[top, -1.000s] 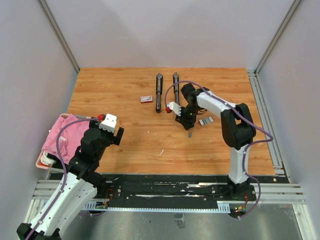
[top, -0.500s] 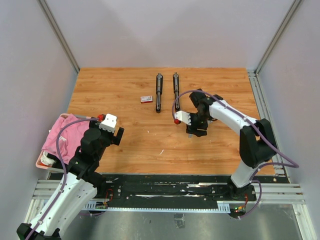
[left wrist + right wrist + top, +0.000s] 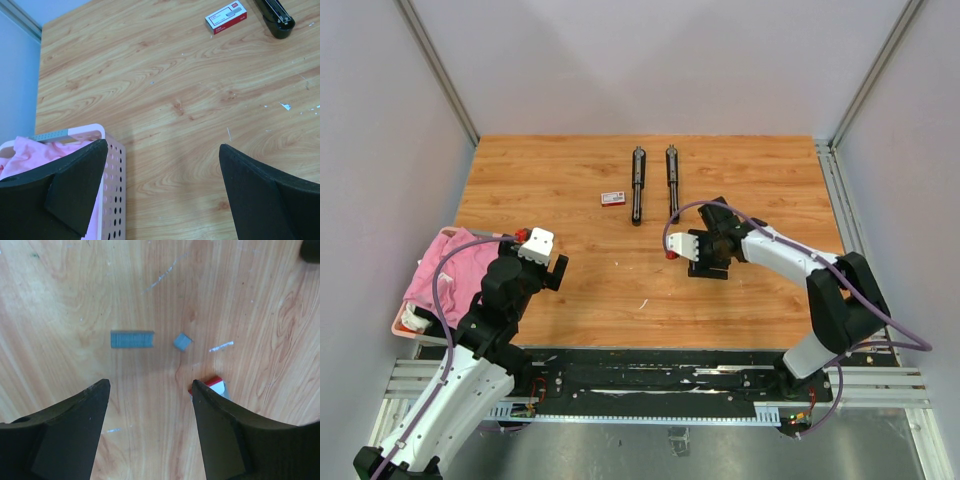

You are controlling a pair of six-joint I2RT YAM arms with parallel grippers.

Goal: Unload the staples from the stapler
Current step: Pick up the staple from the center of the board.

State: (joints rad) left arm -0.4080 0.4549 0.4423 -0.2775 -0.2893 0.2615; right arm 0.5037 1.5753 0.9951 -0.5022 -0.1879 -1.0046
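The black stapler shows as two long bars, one [image 3: 638,186] beside the other [image 3: 672,168], at the back of the table. Its end shows in the left wrist view [image 3: 278,15]. In the right wrist view a grey strip of staples [image 3: 132,339] and a short loose piece [image 3: 182,342] lie on the wood just ahead of my right gripper [image 3: 150,385], which is open and empty above the table. In the top view my right gripper [image 3: 706,256] covers them. My left gripper [image 3: 162,145] is open and empty near the pink basket, also seen from above [image 3: 546,262].
A small red-and-white box [image 3: 613,198] lies left of the stapler and shows in the left wrist view [image 3: 226,16]. A small red-and-white piece [image 3: 214,385] lies by my right finger. A pink perforated basket [image 3: 114,185] with pink cloth stands at the left edge [image 3: 432,280].
My right arm has drawn back from beside the stapler toward the near side, and its gripper now hangs over the spot where staples lay. The left arm has not moved.
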